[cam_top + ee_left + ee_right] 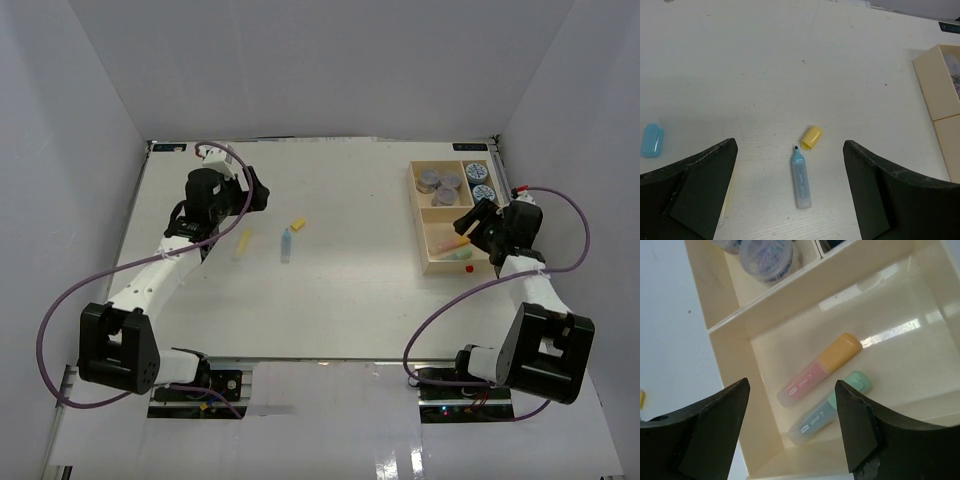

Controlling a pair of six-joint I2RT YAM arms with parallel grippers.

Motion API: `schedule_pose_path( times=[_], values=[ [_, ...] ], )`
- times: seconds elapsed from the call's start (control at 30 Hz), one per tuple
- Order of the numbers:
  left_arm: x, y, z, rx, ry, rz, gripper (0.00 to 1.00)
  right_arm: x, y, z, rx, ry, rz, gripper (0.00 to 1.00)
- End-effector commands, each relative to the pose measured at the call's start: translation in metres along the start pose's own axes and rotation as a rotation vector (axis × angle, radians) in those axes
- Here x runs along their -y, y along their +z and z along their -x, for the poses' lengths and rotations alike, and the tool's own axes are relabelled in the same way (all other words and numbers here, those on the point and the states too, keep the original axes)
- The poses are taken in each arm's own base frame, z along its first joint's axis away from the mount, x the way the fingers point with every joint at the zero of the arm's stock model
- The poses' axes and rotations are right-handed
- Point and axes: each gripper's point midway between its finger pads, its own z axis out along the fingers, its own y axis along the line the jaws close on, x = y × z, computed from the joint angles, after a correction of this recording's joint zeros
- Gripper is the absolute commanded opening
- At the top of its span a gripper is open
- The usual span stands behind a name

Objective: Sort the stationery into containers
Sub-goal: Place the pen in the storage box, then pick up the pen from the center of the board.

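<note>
The right gripper (790, 432) hangs over the big section of the wooden tray (422, 222) with its jaws apart and nothing between them; below it an orange-capped marker (819, 369) and a green-capped marker (830, 407) lie side by side on the tray floor. Clear lidded tubs (440, 184) fill the small sections beyond. The left gripper (790, 192) is spread as wide as it goes and empty, poised above an uncapped blue marker (800, 177) lying on the table (350, 300) with a loose yellow cap (811, 137) just beside its tip; a blue cap (651, 140) sits well apart to the left. These markers look light, stiff and smooth — likely to roll or squirt out of a shallow pinch — so the middle of the barrel, taken across its width, seems the safest hold. The caps are short and hollow and probably want a gentle squeeze.
</note>
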Motion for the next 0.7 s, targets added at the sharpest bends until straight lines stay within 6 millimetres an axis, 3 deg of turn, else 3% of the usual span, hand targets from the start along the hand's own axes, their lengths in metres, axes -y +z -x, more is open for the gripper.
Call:
schedule_pose_path(
  times=[0.0, 0.03, 0.07, 0.27, 0.37, 0.5, 0.67],
  values=[
    [-0.009, 0.002, 0.004, -0.021, 0.028, 0.051, 0.98, -0.007, -0.022, 0.024, 0.103, -0.074, -0.003, 0.77],
    [-0.011, 0.003, 0.005, -0.026, 0.040, 0.067, 0.98, -0.016, -0.032, 0.030, 0.137, -0.091, 0.024, 0.79],
    [-0.025, 0.006, -0.004, -0.061, 0.064, 0.129, 0.98, -0.020, -0.036, 0.030, 0.143, -0.102, 0.039, 0.81],
    [-0.055, 0.012, -0.036, -0.236, 0.181, 0.246, 0.98, -0.048, -0.071, 0.030, 0.229, -0.168, 0.182, 0.93],
    [-0.065, 0.017, -0.067, -0.350, 0.199, 0.259, 0.98, -0.062, -0.083, 0.031, 0.269, -0.200, 0.253, 0.97],
    [-0.077, 0.023, -0.107, -0.488, 0.206, 0.271, 0.95, -0.065, -0.080, 0.025, 0.258, -0.203, 0.284, 0.98],
    [-0.085, 0.025, -0.132, -0.567, 0.224, 0.280, 0.91, -0.063, -0.076, 0.014, 0.237, -0.199, 0.299, 0.98]
  ],
)
